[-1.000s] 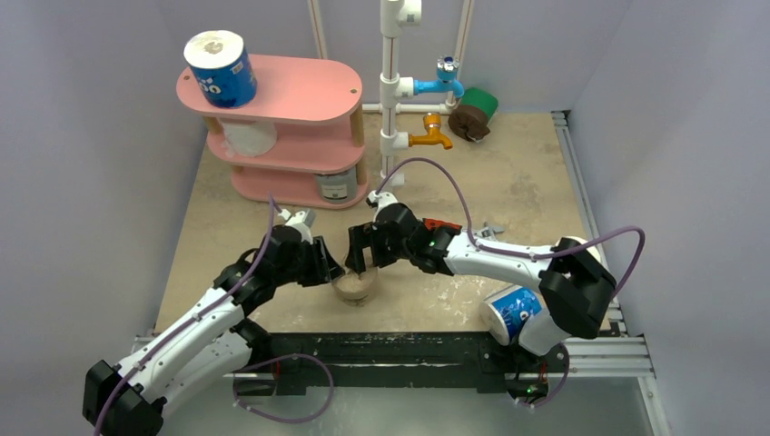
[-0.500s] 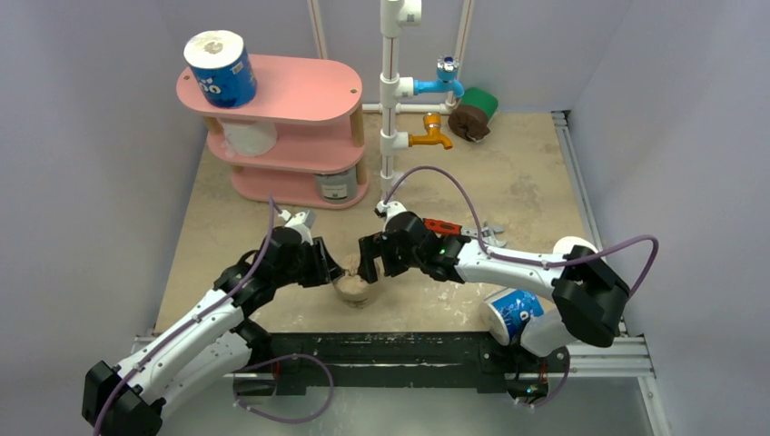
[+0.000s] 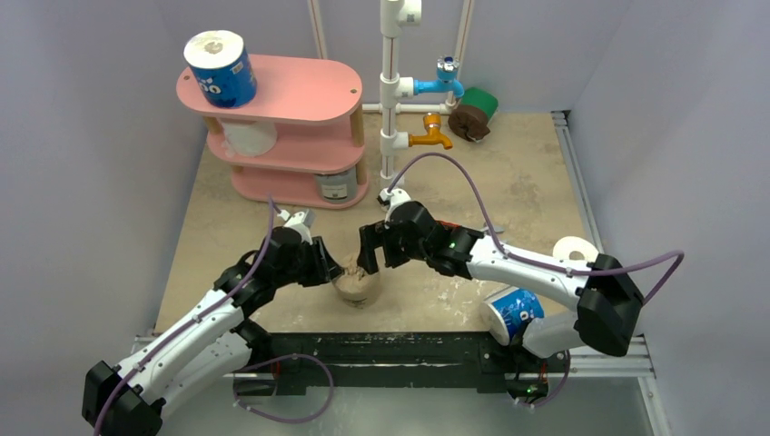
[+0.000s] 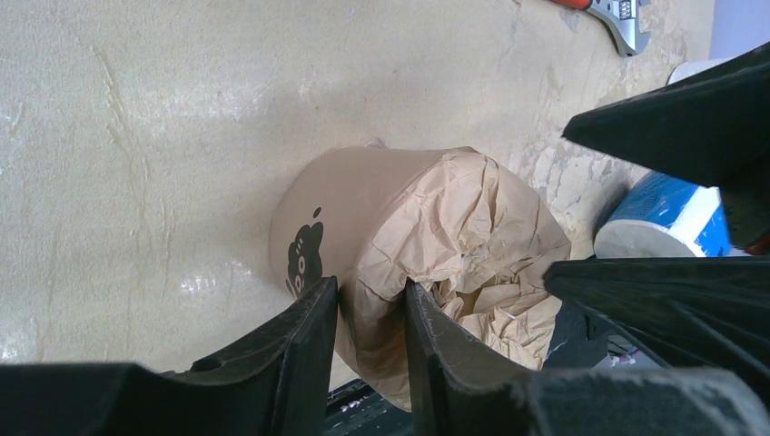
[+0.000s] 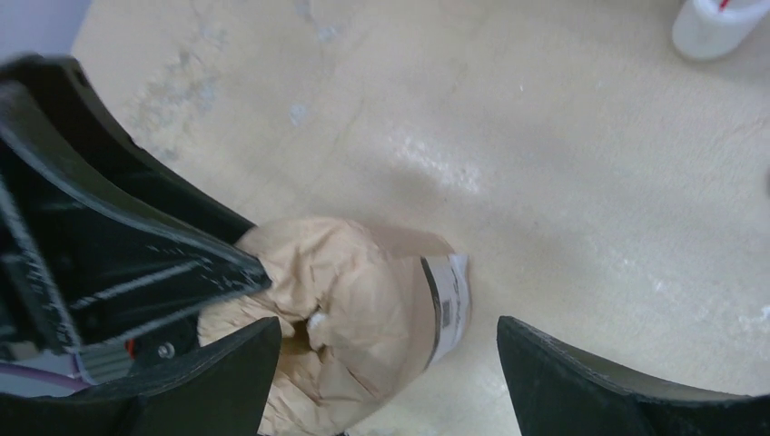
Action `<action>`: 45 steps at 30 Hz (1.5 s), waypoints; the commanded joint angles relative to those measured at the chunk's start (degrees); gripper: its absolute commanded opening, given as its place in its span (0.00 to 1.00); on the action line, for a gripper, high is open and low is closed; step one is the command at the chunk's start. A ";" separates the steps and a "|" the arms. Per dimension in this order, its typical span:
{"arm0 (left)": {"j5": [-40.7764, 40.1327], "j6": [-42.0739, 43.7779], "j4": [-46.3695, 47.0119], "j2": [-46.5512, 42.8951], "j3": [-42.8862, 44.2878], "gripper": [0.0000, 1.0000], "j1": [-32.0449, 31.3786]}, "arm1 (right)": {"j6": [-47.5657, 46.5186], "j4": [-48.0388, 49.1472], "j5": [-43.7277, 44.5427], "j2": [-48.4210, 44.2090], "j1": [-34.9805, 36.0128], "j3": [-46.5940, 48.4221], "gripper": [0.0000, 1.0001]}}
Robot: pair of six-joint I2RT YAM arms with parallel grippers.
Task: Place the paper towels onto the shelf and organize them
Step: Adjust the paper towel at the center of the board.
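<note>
The brown-wrapped roll [image 3: 356, 287] stands at the near middle of the counter [image 3: 508, 182], apparently resting on it, though the overhead view does not make that certain. Its place matches half a second ago. The left end effector [image 4: 370, 295] is clamped on the crumpled wrapper at the roll's top, the fingers [image 4: 313, 318] nearly together with paper between them, and that arm has not moved. The right end effector [image 5: 386, 336] hangs just above the roll with its jaws spread wide, touching nothing. Since the earlier frame the right arm's elbow has swung out to the right and the end effector has edged slightly toward the far side. A bare white roll [image 3: 575, 248] by the right edge now shows more fully, with a blue printed roll [image 3: 513, 311] near it. Well apart at the far left, the shelf [image 3: 300, 91] holds the same two rolls and grey can, one per tier
</note>
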 commanded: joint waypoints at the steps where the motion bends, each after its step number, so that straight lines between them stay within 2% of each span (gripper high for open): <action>1: -1.46 0.58 -0.71 0.07 -1.52 0.31 0.10 | -1.08 0.16 2.13 -0.35 0.09 5.52 0.90; 13: -1.06 0.60 0.16 0.24 -1.66 0.31 0.08 | -2.37 2.39 -1.50 8.89 0.09 7.18 0.89; 31: -1.80 0.53 0.28 0.85 -1.53 0.31 0.01 | -3.75 1.53 -2.45 4.37 0.09 -1.55 0.89; 39: -1.24 0.26 0.62 0.68 -1.36 0.31 0.03 | -3.24 3.07 -2.78 8.90 0.09 -0.12 0.89; 45: -0.95 0.35 0.84 1.28 -1.31 0.31 0.07 | -3.24 0.92 0.35 10.50 0.00 4.90 0.89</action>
